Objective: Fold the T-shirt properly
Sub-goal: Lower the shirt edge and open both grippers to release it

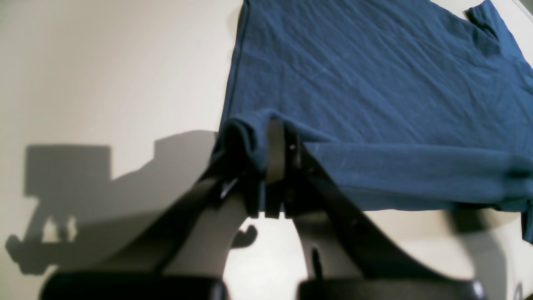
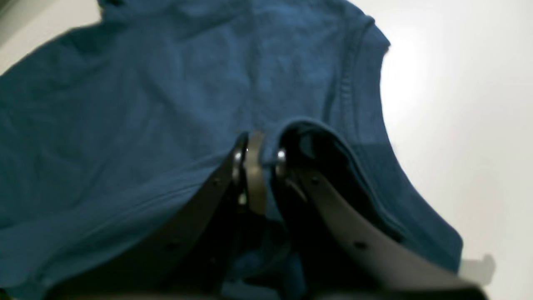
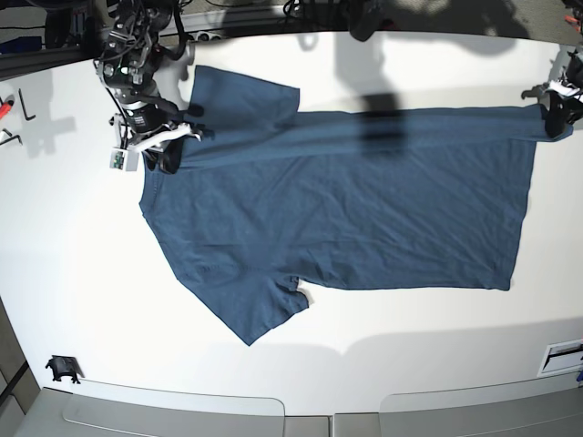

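Observation:
The dark navy T-shirt (image 3: 346, 209) lies spread flat on the white table (image 3: 82, 273), collar end to the left and hem to the right. My right gripper (image 3: 168, 150) is shut on the shirt's far shoulder edge, and the right wrist view shows cloth (image 2: 125, 104) pinched between its fingers (image 2: 255, 175). My left gripper (image 3: 556, 116) is shut on the far hem corner, and the left wrist view shows the fabric (image 1: 374, 83) bunched in its fingers (image 1: 275, 158). The far edge stretches raised between the two grippers. The near sleeve (image 3: 264, 309) lies flat.
Small tools (image 3: 14, 105) lie at the table's left edge. A small black object (image 3: 62, 367) sits near the front left corner. A white label (image 3: 560, 357) is at the front right. Cables and frame parts (image 3: 273, 14) run behind the table's far edge.

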Controlling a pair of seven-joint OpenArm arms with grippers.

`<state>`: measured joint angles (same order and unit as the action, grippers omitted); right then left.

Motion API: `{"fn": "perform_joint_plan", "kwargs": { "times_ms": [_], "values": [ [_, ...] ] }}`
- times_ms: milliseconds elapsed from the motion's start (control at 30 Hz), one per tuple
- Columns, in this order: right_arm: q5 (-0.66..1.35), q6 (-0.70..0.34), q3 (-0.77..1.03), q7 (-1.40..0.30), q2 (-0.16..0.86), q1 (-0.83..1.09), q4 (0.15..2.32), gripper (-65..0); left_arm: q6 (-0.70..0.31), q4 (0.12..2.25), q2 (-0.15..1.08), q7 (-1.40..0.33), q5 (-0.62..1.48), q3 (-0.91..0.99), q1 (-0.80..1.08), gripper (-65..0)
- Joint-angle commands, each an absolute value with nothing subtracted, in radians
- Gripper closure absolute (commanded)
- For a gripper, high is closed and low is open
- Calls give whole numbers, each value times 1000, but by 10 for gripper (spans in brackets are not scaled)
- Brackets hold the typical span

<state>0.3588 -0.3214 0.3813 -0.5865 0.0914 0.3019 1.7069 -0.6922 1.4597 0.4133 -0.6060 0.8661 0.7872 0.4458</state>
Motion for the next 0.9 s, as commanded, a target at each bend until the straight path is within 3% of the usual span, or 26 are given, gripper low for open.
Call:
{"fn": "perform_joint_plan", "kwargs": {
  "times_ms": [0,433,500,567,600,867],
  "values": [
    [362,-324,385,-556,99,294,1721,0,-698,1474,435,-581,887,797,446,0],
    [362,-324,385,-561,99,294,1721,0,-698,1474,435,-582,887,797,447,0],
    [363,-325,385,-561,99,294,1721,-164,-698,1474,435,-582,887,797,446,-140],
    [367,-325,385,-561,99,294,1721,-287,-698,1474,435,-582,887,797,446,-190],
    [371,-325,385,-560,99,294,1721,-310,-698,1474,435,-582,887,797,446,-190],
    [373,-325,387,-603,100,294,1739,-312,-698,1474,445,-573,887,797,447,-190]
  ]
}}
